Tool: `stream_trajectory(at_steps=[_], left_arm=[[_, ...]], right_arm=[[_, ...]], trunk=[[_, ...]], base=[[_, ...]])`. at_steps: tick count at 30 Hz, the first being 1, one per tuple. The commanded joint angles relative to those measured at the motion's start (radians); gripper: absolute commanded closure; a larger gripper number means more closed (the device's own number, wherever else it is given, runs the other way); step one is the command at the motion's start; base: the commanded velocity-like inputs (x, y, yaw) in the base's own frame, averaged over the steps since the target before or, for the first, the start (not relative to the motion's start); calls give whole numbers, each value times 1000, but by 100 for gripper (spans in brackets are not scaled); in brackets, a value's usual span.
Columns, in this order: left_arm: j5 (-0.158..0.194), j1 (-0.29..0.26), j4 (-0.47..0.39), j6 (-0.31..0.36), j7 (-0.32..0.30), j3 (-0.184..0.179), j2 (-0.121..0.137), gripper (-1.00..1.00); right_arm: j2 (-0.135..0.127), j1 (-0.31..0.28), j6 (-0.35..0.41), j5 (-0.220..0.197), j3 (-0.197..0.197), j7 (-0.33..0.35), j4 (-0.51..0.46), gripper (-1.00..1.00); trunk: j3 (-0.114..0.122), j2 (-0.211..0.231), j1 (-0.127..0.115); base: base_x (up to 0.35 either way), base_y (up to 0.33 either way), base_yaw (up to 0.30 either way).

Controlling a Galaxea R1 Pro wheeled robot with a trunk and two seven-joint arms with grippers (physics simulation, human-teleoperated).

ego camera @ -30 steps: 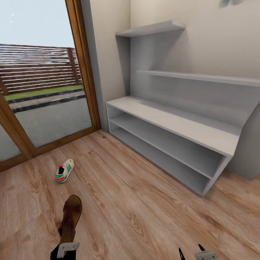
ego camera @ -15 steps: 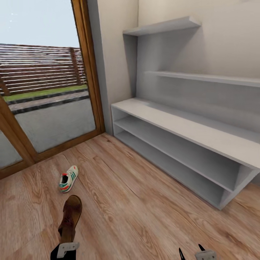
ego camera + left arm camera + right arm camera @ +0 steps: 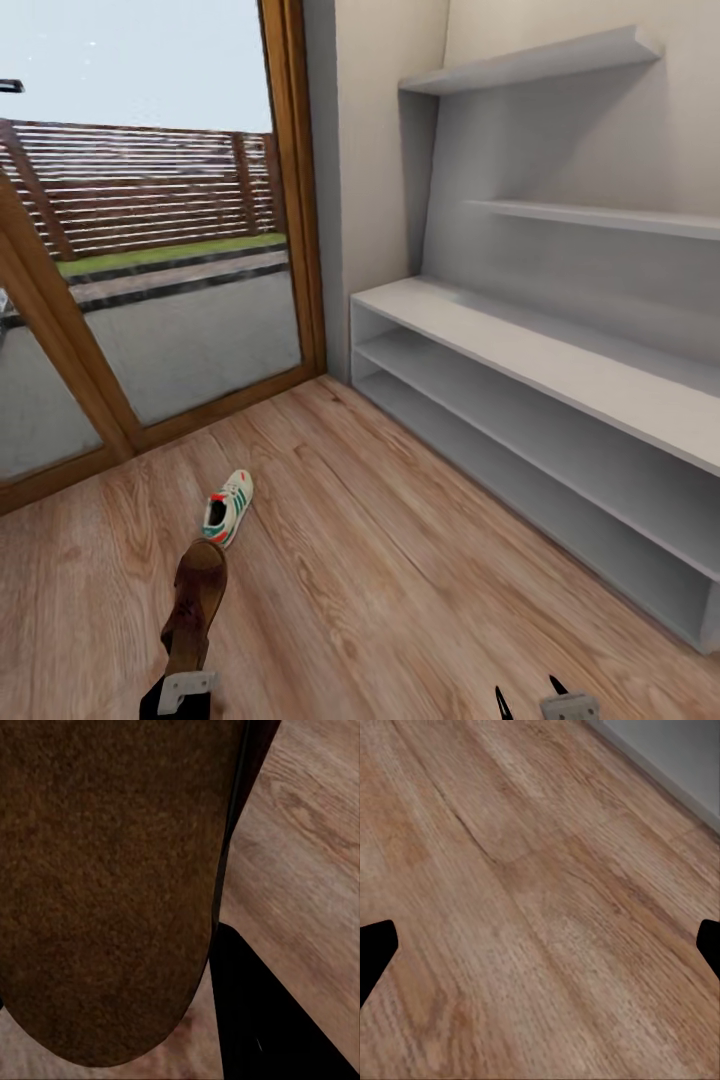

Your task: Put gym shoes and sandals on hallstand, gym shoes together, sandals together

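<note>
At lower left, our left gripper (image 3: 186,668) clamps a brown sandal (image 3: 196,603), right gripper (image 3: 527,700) jaws apart, empty; we should approach the hallstand (image 3: 520,352) squarely before lifting.

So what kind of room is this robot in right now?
Probably a home entrance corridor: a wood-plank floor, a glazed wood-framed door looking out on a fenced yard, and a pale built-in shoe rack with wall shelves above.
</note>
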Motion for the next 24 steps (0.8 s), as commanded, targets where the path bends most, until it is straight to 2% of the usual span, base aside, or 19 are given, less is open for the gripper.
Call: stream_trajectory(at_steps=[1,17,20,23,24], left_arm=[[-4,-1,1,-3,-2,3,0,100],[-4,5,0,-6,-2,3,1,100],[-4,17,-4,-25,-2,4,1,100],[-4,35,-3,-100,-1,4,1,100],[-4,36,-3,-106,0,4,1,100]], right_arm=[[0,0,-3,6,-4,4,0,-100],[0,0,-3,6,-4,4,0,-100],[0,0,-3,6,-4,4,1,-100],[0,0,-3,6,-4,4,1,-100],[0,0,-3,6,-4,4,1,-100]], trunk=[[-1,0,0],[-1,0,0],[-1,0,0],[-1,0,0],[-1,0,0]], base=[[260,237,7],[233,256,1],[191,276,0],[184,277,0],[182,278,0]])
